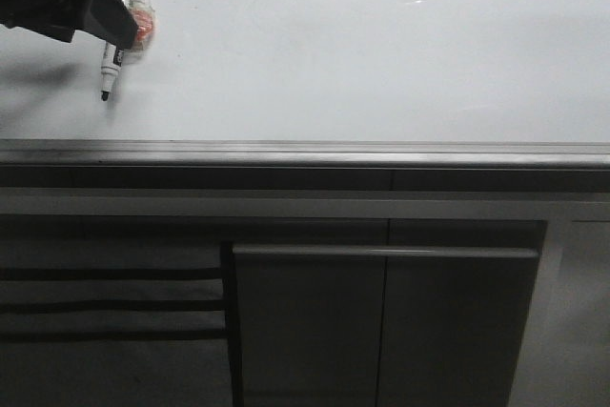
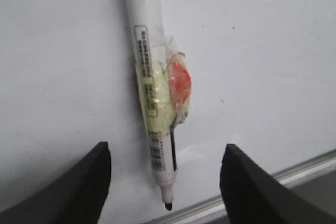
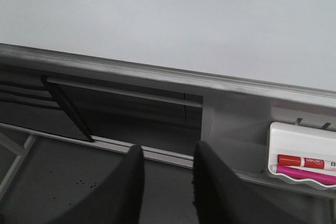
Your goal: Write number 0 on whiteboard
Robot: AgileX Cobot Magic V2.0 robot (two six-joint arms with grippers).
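The whiteboard (image 1: 381, 54) is glossy white with glare at the top, and no number 0 shows on it. A white marker (image 1: 116, 50) with a black tip rests against the board at the far left, tip down, with clear tape and a red round piece on its barrel. My left gripper (image 1: 114, 21) is right at it. In the left wrist view my left gripper (image 2: 165, 148) is open, and its fingers (image 2: 94, 177) stand apart on both sides of the marker (image 2: 149, 66) without touching it. My right gripper (image 3: 167, 182) is open and empty, below the board (image 3: 157, 14).
The board's grey metal frame edge (image 1: 305, 152) runs across the view. Dark grey cabinet panels (image 1: 381, 331) with a bar handle (image 1: 381, 252) are below it. A white tray (image 3: 275, 148) holds a red marker (image 3: 302, 161) and a pink marker (image 3: 304, 174).
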